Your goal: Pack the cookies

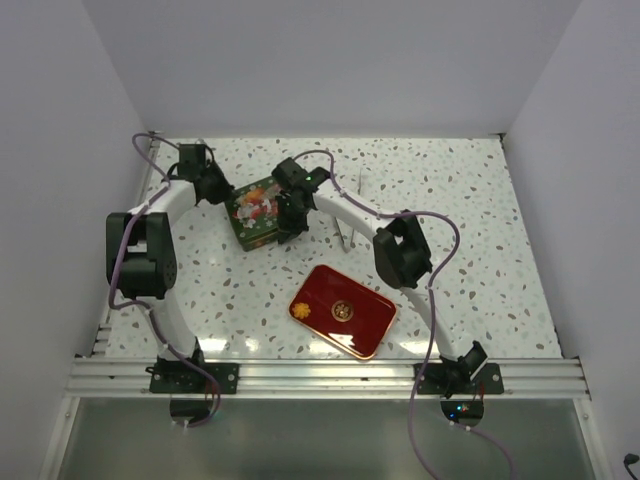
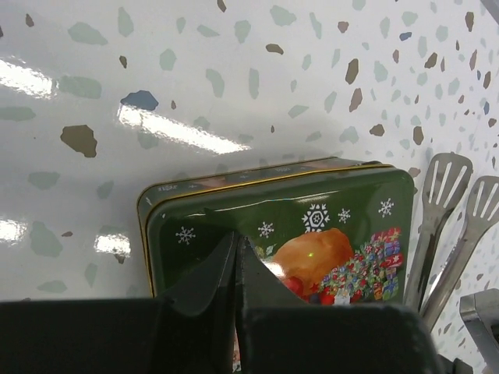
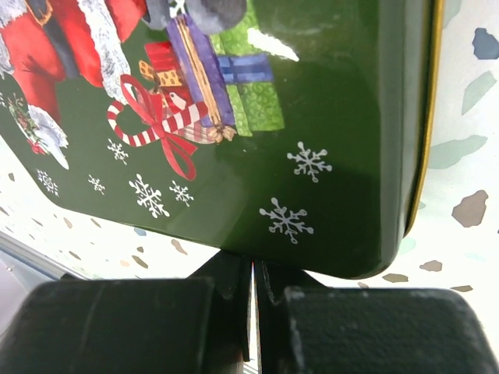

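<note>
Two cookies lie on a red tray (image 1: 372,322) at the table's front middle: an orange one (image 1: 302,313) near its left corner and a brownish one (image 1: 342,310) at its centre. Behind it sits a green Christmas tin (image 1: 255,212), lid on. My left gripper (image 1: 225,195) is at the tin's left side. In the left wrist view the left gripper (image 2: 236,240) is shut, tips over the tin's lid (image 2: 343,210). My right gripper (image 1: 290,222) is at the tin's right edge. The right gripper (image 3: 253,269) is shut, tips tucked under the lid's corner (image 3: 312,117).
Metal tongs (image 2: 448,226) lie just right of the tin, partly under the right arm (image 1: 350,215). White walls close the table on three sides. An aluminium rail (image 1: 320,378) runs along the near edge.
</note>
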Robot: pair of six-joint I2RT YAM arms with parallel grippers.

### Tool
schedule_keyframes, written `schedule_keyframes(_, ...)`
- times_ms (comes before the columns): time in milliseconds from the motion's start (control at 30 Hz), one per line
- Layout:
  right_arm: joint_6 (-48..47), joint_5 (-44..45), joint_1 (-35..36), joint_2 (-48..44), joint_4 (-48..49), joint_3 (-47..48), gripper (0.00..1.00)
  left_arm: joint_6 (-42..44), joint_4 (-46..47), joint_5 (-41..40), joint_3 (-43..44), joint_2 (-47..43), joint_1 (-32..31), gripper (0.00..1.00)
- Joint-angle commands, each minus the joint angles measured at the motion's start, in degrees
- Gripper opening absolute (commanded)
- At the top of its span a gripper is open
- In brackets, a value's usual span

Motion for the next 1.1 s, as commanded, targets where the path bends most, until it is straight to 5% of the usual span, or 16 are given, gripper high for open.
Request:
schedule_keyframes(0, 1.04, 0.35, -0.84, -0.07, 0.76, 0.92, 0.0, 0.72, -3.57, -2.66, 2.84, 1.07, -0.07, 0.06)
schedule_keyframes(133, 1.31, 0.26, -0.92, 0.02, 0.94, 0.83, 0.0, 0.72, -4.11, -1.78, 5.83, 0.45, 0.28, 0.13)
schedule_keyframes(300, 1.3, 0.26, -1.01, -0.24, 1.11, 0.39, 0.0, -0.25, -1.56, -1.69, 6.36, -3.5, 0.37, 0.69)
schedule_keyframes(367, 1.13, 0.34, -1.1, -0.51, 1.2, 0.13, 0.0, -0.69, -1.55, -1.78, 7.68, -4.64, 0.54, 0.8)
schedule_keyframes(800, -0.36, 4.12, -1.89, -12.01, 0.33, -6.19, 0.0, -1.83, -2.87, -3.19, 10.93, -12.11, 2.3, 0.95)
schedule_keyframes(1067, -3.09, 8.16, -1.63, -28.34, -0.73, -13.47, 0.0, 1.16, 0.81, -4.42, 1.1, -22.92, 2.39, 0.94)
